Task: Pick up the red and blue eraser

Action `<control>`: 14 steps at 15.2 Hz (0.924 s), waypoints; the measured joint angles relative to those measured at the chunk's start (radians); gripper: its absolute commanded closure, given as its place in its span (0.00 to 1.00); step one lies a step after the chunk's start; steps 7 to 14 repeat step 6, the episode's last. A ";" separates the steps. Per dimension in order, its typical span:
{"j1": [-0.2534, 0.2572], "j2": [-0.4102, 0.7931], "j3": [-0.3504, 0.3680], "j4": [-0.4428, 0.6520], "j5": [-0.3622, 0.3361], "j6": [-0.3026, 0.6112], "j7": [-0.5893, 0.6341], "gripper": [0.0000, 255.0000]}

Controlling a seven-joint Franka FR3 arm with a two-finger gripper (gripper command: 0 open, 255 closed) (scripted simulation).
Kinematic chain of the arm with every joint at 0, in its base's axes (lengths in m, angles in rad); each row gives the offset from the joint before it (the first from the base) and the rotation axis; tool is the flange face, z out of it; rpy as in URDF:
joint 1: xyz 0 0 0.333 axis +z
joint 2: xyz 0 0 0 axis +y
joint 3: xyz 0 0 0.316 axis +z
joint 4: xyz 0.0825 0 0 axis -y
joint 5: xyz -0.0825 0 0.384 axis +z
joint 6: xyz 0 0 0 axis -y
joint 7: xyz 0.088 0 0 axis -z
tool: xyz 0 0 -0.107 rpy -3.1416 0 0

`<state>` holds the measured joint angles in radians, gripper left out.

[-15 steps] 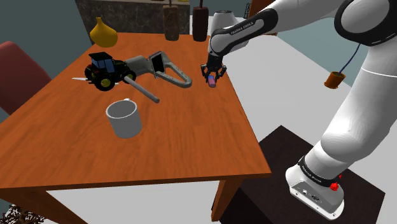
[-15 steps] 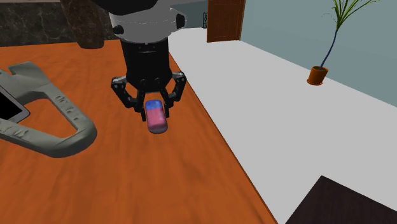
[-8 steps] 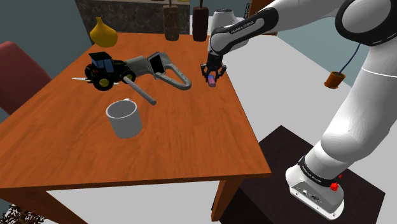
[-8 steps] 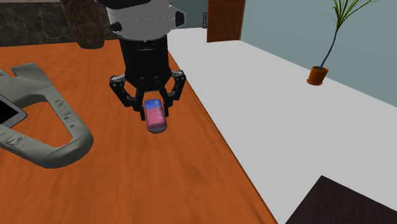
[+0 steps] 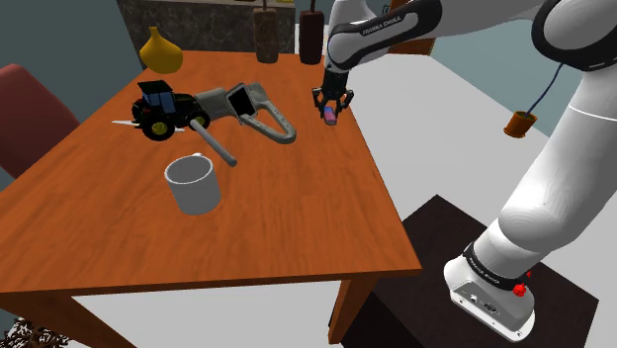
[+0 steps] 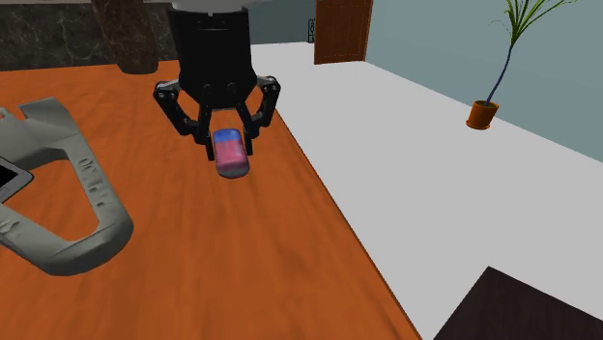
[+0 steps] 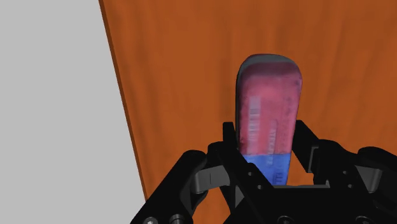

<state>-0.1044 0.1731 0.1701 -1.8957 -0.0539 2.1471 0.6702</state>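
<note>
The red and blue eraser (image 6: 230,155) (image 7: 267,121) (image 5: 328,116) hangs above the wooden table (image 5: 297,208), blue end up between the fingers and red end pointing down. My black gripper (image 6: 229,147) (image 5: 329,111) (image 7: 267,172) is shut on its blue end and holds it clear of the tabletop, near the table's edge at the shoulder view's right. In the wrist view the eraser juts out past the fingertips over the orange wood.
A grey handled tool (image 5: 252,109) (image 6: 58,212) lies on the table beside a black toy tractor (image 5: 163,107). A grey mug (image 5: 193,184), a yellow vase (image 5: 158,49) and two dark bottles (image 5: 267,35) also stand there. A dark red chair (image 5: 30,114) is at the shoulder view's left.
The gripper has risen with the eraser in it, lifting it higher above the table. The grey handled tool has also turned a little.
</note>
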 measured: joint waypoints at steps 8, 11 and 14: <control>-0.001 -0.028 0.001 0.042 0.007 -0.069 -0.006 1.00; -0.001 -0.028 0.001 0.042 0.007 -0.069 -0.006 1.00; -0.001 -0.028 0.001 0.042 0.007 -0.069 -0.006 1.00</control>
